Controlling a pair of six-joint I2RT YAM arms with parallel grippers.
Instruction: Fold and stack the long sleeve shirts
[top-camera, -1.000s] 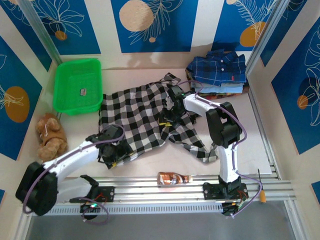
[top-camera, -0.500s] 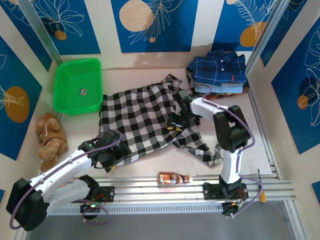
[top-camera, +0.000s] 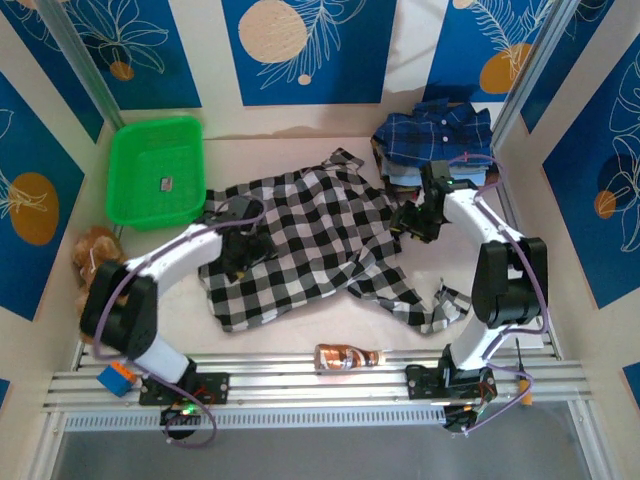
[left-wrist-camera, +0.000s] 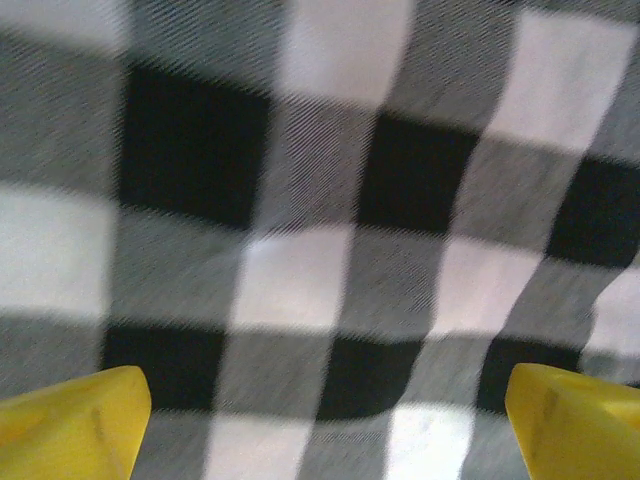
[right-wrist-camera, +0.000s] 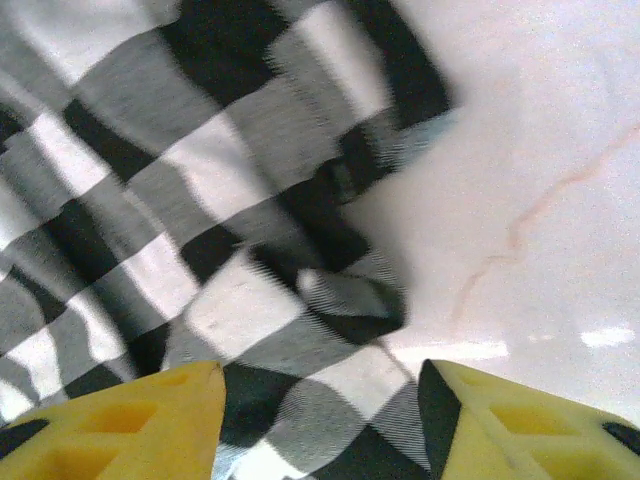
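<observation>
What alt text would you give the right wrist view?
A black-and-white checked shirt lies rumpled across the left of the frame, its edge ending on the pale table. The right gripper hangs over it, yellow fingertips apart.

Checked shirt (right-wrist-camera: 180, 200) edge on pale table (right-wrist-camera: 540, 150)

Brightly, evenly lit from overhead, with soft shadows, faint glare on table (right-wrist-camera: 600, 335), and blur across checked shirt (left-wrist-camera: 330, 270) up close.

Matt woven-cloth checked shirt (top-camera: 310, 232)
</observation>
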